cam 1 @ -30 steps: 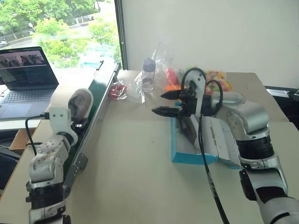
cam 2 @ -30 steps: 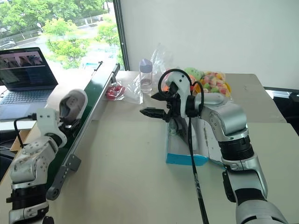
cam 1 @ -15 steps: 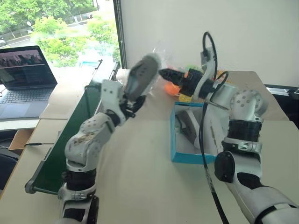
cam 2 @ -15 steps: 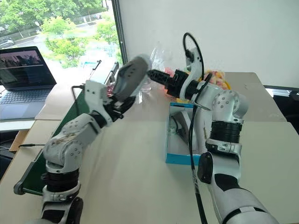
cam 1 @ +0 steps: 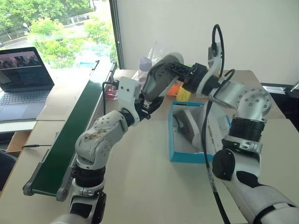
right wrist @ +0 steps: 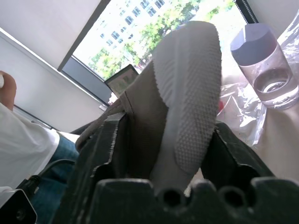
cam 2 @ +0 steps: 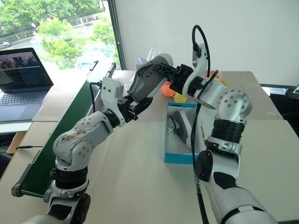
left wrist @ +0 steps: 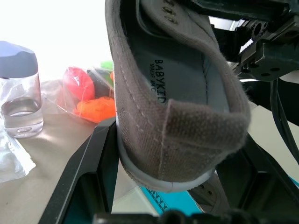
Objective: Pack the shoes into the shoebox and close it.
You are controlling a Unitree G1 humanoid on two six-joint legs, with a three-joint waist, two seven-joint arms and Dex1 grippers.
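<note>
From the head views, the left gripper (cam 1: 150, 103) holds a small grey canvas shoe with a pale ribbed sole (cam 1: 158, 78) by its heel end, raised above the beige tabletop (cam 1: 140, 177), while the right gripper (cam 1: 184, 77) meets the toe end from the opposite side; the arrangement reads as a hand-to-hand transfer so that the shoe can be turned and lowered into the bright blue rectangular cardboard shoebox (cam 1: 187, 157), which stands open just below and toward the robot's right. A second shoe of the same grey fabric (cam 1: 184, 126) already lies inside against the pale lining. Behind the box sit colourful plush toys in clear film (cam 1: 176, 91), and a dark green conveyor strip (cam 1: 70, 135) runs along the table's left side beside an open laptop (cam 1: 21, 84). In the left wrist view, the black fingers (left wrist: 84, 172) bracket the heel on both sides, jaws partly spread and closed on the shoe; the woven upper, stitched heel tab and printed insole are plain, and a clear lidded plastic bottle (left wrist: 18, 93) stands beyond. In the right wrist view, the fingers (right wrist: 112, 149) flank the toe, jaws narrowed onto upper and pebbled rubber sole; whether that grip is firm cannot be judged. A person's sleeve (right wrist: 18, 135) shows at one edge.
</note>
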